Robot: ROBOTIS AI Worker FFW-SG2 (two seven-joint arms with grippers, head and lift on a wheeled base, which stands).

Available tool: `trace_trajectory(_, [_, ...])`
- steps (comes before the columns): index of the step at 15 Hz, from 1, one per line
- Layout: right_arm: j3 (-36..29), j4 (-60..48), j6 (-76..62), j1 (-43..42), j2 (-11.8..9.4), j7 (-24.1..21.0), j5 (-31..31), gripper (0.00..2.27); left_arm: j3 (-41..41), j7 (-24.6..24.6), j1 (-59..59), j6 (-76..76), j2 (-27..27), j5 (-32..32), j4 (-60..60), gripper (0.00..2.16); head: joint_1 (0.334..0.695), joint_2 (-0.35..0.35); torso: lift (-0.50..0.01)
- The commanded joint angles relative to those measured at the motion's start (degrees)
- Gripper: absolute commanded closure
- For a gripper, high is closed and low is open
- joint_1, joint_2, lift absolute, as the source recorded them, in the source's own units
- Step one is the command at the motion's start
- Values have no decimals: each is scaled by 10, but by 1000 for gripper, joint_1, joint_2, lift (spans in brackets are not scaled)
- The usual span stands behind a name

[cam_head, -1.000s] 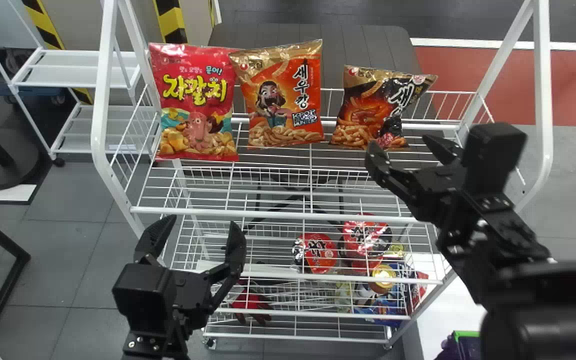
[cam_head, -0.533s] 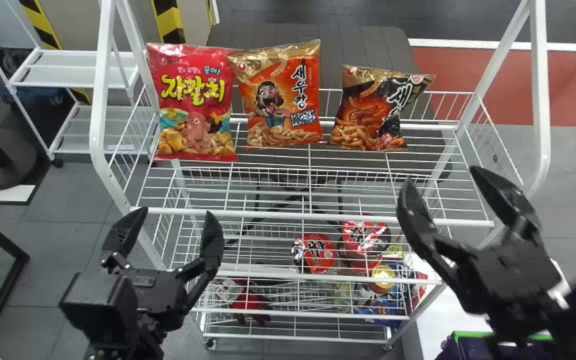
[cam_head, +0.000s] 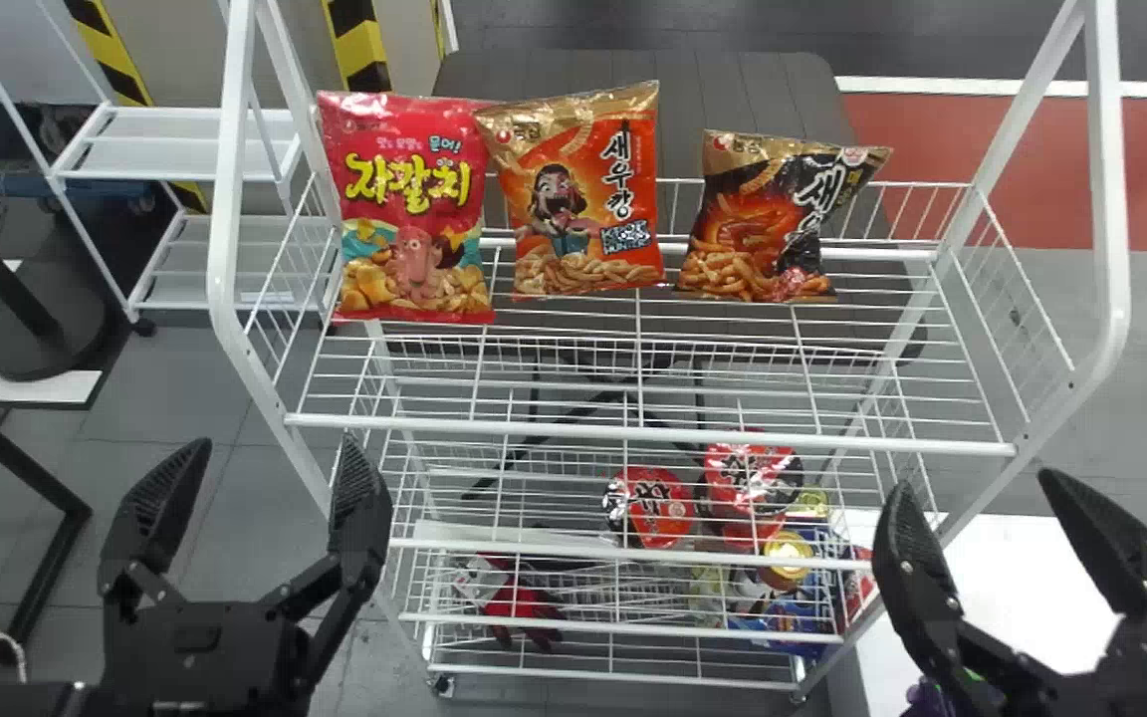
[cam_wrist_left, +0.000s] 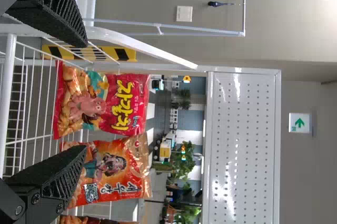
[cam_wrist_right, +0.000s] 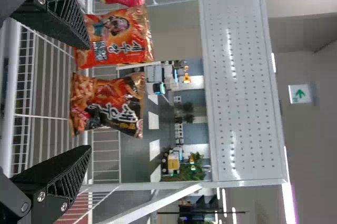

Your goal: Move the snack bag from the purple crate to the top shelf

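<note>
- White top shelf [cam_head: 653, 431]: black snack bag [cam_head: 768, 224] stands at its back edge, right of centre.
- Your right hand [cam_head: 977, 482] has pulled back past the front right corner, wide, empty; left hand [cam_head: 275, 441] wide too.
- Placement looks done; you likely just park.

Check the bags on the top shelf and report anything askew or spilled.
The dark snack bag on the top shelf looks slumped: its top slants and its upper right corner flares outward, while the red bag and orange bag stand straighter. I see no spill.
</note>
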Motion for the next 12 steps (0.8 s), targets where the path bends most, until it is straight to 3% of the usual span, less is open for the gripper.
trace_trajectory(1, [-5, -21, 56, 12, -4, 0, -5, 167, -2, 0, 8, -1, -3, -7, 1, 140, 695, 32, 1])
trace_trajectory(12, [-4, -28, 69, 15, -15, -5, -7, 167, -19, 24, 6, 1, -9, -35, 12, 144, 695, 15, 1])
